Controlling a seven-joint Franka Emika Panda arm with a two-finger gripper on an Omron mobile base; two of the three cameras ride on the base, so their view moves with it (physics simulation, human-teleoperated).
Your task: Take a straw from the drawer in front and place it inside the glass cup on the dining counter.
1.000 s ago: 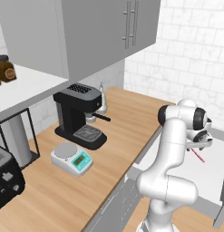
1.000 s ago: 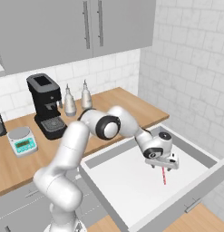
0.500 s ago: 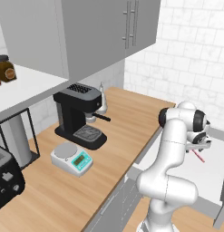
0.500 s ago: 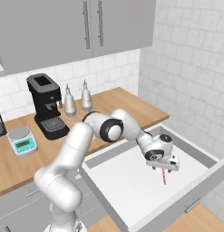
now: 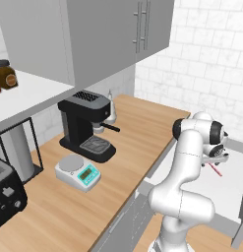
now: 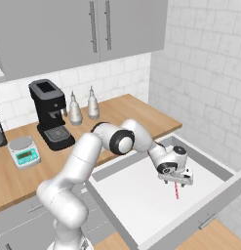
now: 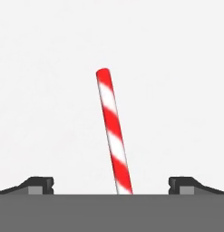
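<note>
One straw (image 7: 114, 136) between claw (image 7: 111, 183) tips.

The open drawer (image 6: 141, 193) has a pale, flat floor walled by light-grey sides, and the red-and-white striped straw (image 6: 177, 190) lies flat on that floor directly beneath the jaws, its length running between the two tips and out ahead of them in the hand view. Behind the jaws and to their side stretches the wooden surface (image 5: 142, 133). On it, well apart from the jaws, stand a black coffee machine (image 6: 49, 114), a small white kitchen scale (image 6: 24, 151) with a green display just beside it, and two pale shakers (image 6: 84, 106) near the wall.
</note>
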